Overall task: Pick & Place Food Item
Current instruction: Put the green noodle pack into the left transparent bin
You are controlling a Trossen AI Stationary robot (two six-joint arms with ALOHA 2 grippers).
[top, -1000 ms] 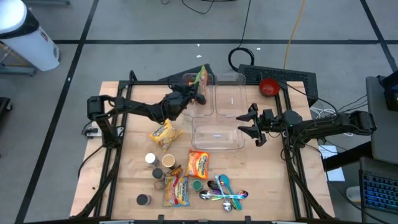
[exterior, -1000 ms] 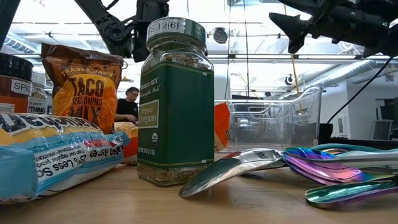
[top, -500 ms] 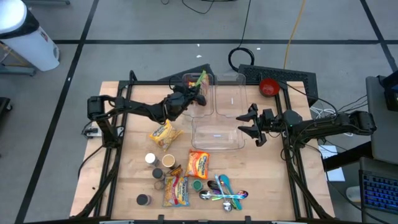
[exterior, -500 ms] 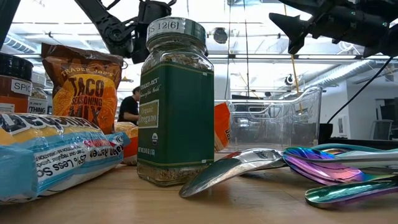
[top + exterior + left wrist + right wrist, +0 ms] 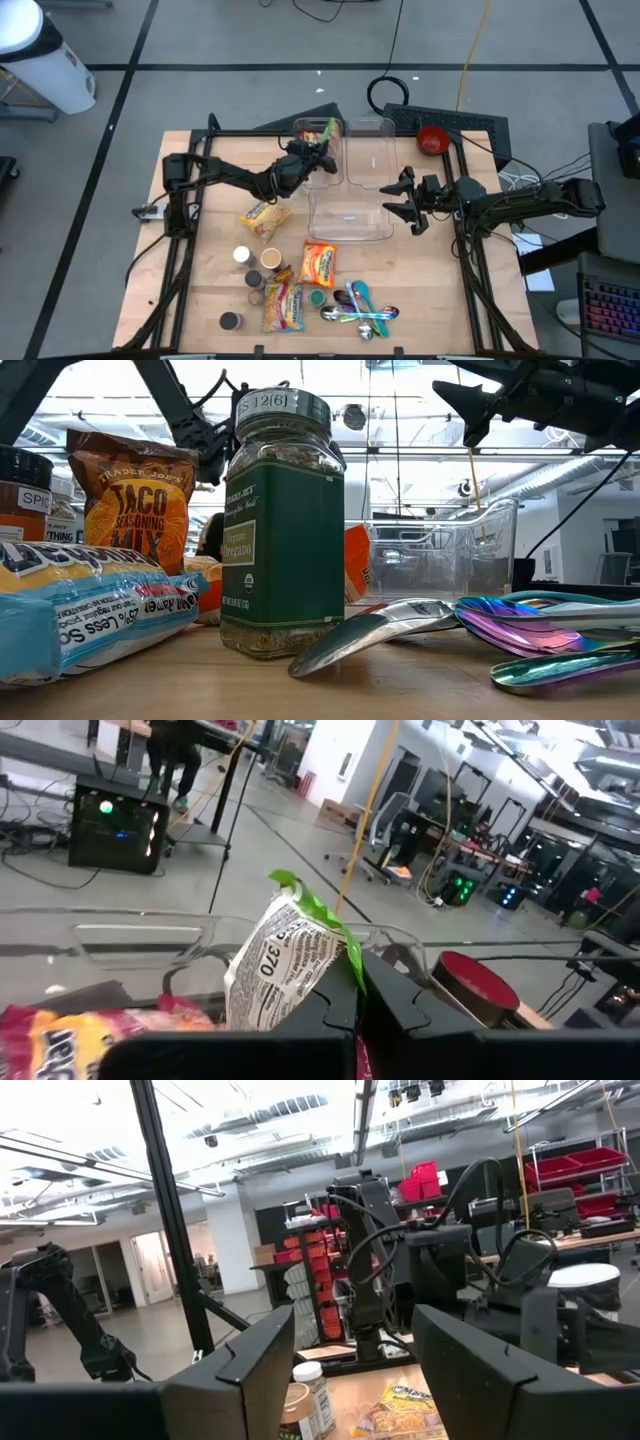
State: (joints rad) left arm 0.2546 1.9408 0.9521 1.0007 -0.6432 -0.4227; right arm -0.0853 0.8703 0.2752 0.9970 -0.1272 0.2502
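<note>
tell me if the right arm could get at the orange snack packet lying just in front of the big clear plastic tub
Probably yes. The right gripper hangs open beside the big clear plastic tub, and the orange snack packet lies flat on bare wood with nothing over it. The left gripper is busy at the far tubs.

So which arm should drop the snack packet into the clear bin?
Left. Its tool already grips the snack packet over the far-left clear bin; the right tool waits open and empty.
</note>
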